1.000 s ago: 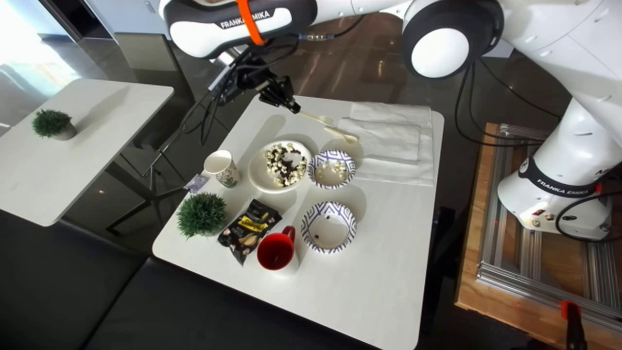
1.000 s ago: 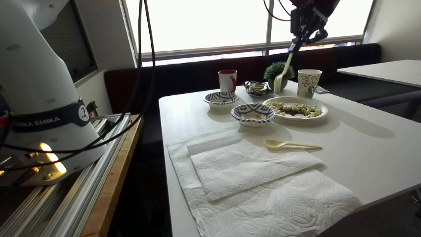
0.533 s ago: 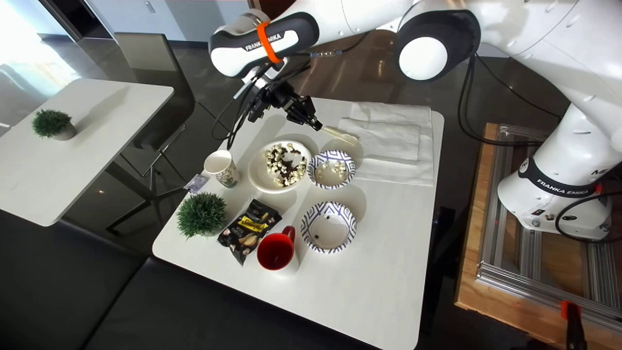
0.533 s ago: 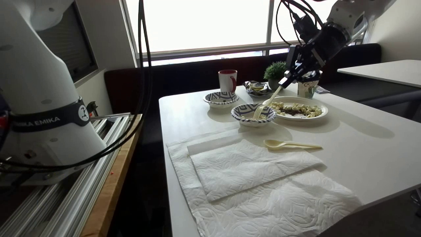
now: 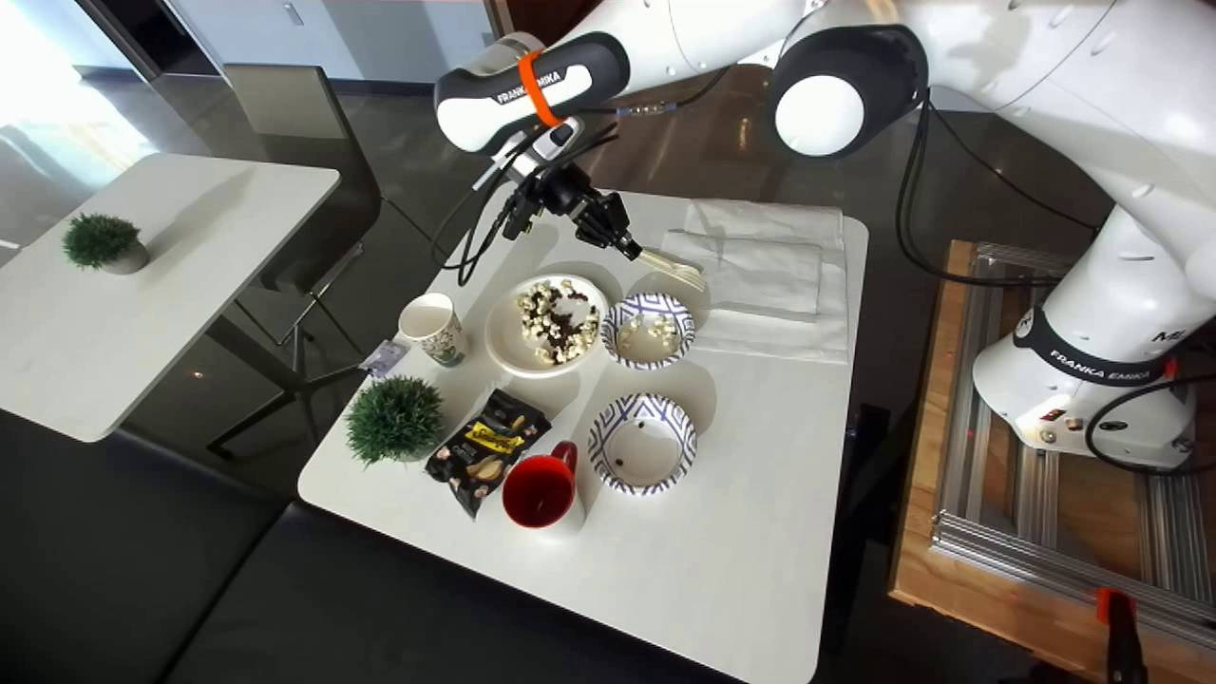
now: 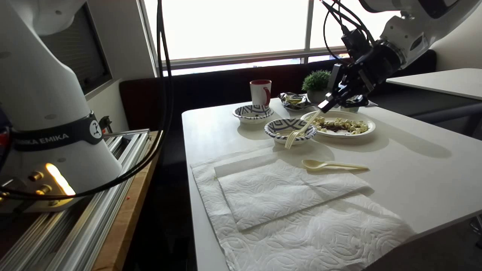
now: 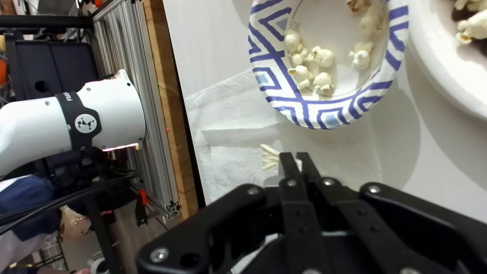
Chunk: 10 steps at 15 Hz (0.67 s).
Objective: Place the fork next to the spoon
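Observation:
My gripper [image 5: 630,251] is shut on the handle of a pale yellow plastic fork, with a thin gap between the fingertips in the wrist view [image 7: 292,155]. The fork [image 6: 295,137] slants down from the fingers [image 6: 327,105], tines lowest, in the air above the table. Its tines [image 7: 269,156] show over the paper towels in the wrist view; its handle is mostly hidden there by the fingers. A pale yellow spoon [image 6: 327,165] lies on the table beside the paper towels, apart from the fork. In an exterior view the fork [image 5: 676,272] covers the spoon's place.
Paper towels [image 5: 765,275] lie beside the spoon. A patterned bowl with popcorn [image 7: 283,102] and a plate [image 5: 503,350] are near the gripper. An empty bowl [image 5: 682,429], mug [image 5: 540,492], snack bag [image 5: 484,446], plant [image 5: 394,418] and paper cup [image 5: 435,332] stand farther off.
My gripper has come down and toward the paper towels, carrying the fork. The fork has gone from near upright to a slant. The spoon and dishes have not moved.

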Motion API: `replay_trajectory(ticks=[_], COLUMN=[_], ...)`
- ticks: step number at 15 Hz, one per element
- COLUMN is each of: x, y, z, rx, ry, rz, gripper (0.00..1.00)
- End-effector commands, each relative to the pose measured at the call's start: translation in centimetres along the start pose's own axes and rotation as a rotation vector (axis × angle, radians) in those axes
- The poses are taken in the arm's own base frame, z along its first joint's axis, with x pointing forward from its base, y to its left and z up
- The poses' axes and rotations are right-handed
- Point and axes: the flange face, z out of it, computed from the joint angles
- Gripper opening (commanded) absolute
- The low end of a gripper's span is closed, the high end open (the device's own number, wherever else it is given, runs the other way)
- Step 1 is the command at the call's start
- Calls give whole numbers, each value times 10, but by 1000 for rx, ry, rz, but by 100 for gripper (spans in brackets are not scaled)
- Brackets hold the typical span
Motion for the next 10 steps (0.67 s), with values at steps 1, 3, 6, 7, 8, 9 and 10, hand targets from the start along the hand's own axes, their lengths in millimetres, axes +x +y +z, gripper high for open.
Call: replay_trajectory(ticks=[1,3,6,7,8,9,10], x=[5,6,0,-4,-11,-17,-29], y=[-1,-1,15,28,42,58,78], z=[-6,-11,-36,-51,-67,-82,-98], rx=[28,53,135,178,225,271,317], ry=[-36,-28,-8,10,27,49,80], rz=[15,26,34,34,19,16,-2], gripper=[1,30,49,57,63,69,77])
